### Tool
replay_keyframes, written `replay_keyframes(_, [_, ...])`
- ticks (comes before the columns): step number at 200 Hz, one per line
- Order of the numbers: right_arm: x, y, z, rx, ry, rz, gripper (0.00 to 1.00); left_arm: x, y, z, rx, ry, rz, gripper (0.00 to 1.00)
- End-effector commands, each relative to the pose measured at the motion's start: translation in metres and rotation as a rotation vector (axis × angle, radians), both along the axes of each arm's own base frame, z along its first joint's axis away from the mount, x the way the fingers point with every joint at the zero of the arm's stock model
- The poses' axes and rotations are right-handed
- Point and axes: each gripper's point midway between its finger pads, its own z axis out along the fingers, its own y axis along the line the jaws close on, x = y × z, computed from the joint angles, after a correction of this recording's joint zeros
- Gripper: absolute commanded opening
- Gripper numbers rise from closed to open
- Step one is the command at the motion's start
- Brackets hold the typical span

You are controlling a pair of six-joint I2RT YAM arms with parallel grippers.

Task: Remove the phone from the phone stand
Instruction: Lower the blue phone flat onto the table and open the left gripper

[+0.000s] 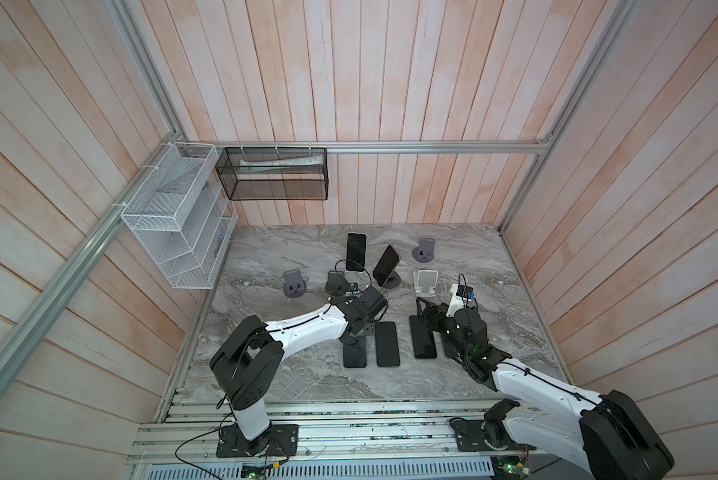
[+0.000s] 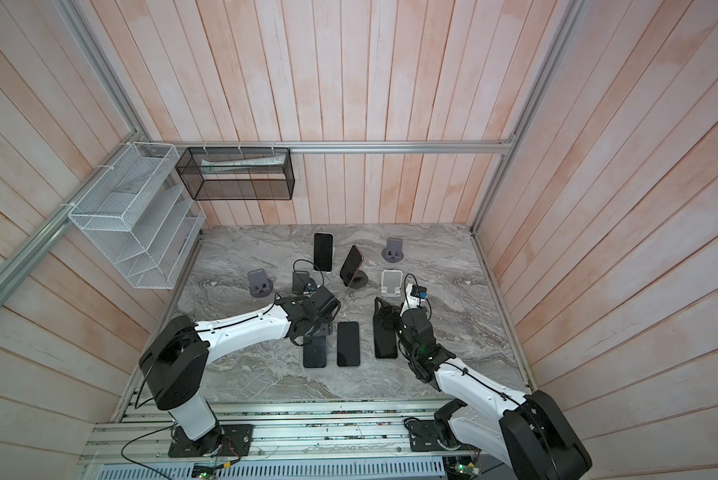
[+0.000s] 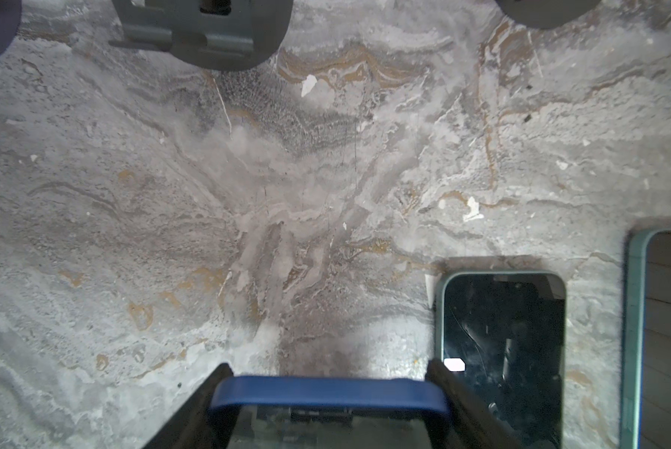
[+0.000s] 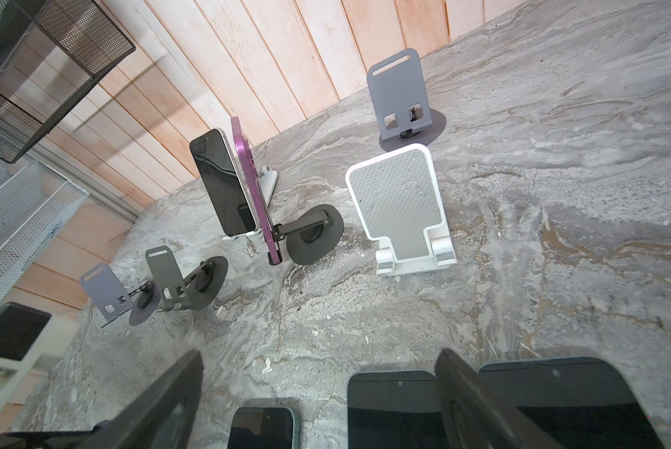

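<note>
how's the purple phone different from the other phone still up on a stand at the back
The purple-cased phone sits on a dark round-base stand; the light-edged phone sits on a white stand. In both top views the light-edged phone faces squarely forward, while the purple-cased phone is turned at an angle. Both are propped up on their stands with dark screens.

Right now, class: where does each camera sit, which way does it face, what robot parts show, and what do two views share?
Top pair: high behind the robot, looking down at the table; left arm, right arm show.
Left wrist: on left arm, facing down; left hand grips a blue-cased phone.
Right wrist: low, facing the white stand; right hand open.
Shared: that stand, also in both top views.
</note>
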Motion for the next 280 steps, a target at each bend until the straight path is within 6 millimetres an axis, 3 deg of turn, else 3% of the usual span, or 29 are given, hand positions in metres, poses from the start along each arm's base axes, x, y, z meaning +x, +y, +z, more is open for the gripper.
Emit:
replay_keyframes(1, [0.000, -0.001, -0.002, -0.009, 0.003, 0.000, 0.94, 0.005, -0.009, -0.005, -0.014, -0.003, 0.018, 0.54])
replay_keyframes(58, [0.000, -0.001, -0.004, -0.007, 0.007, 0.002, 0.94, 0.009, -0.013, -0.024, 0.003, 0.015, 0.025, 0.54])
replay_keyframes(115, [0.000, -0.001, -0.003, -0.003, 0.007, 0.002, 0.94, 0.010, -0.015, -0.043, 0.014, 0.030, 0.021, 0.61])
replay_keyframes(224, [0.002, 0.002, -0.009, -0.015, 0.028, 0.013, 0.94, 0.006, -0.006, -0.055, 0.051, 0.044, 0.032, 0.74])
replay_keyframes(280, [0.002, 0.003, -0.009, -0.014, 0.029, 0.014, 0.94, 0.006, -0.011, -0.056, 0.020, 0.033, 0.014, 0.81])
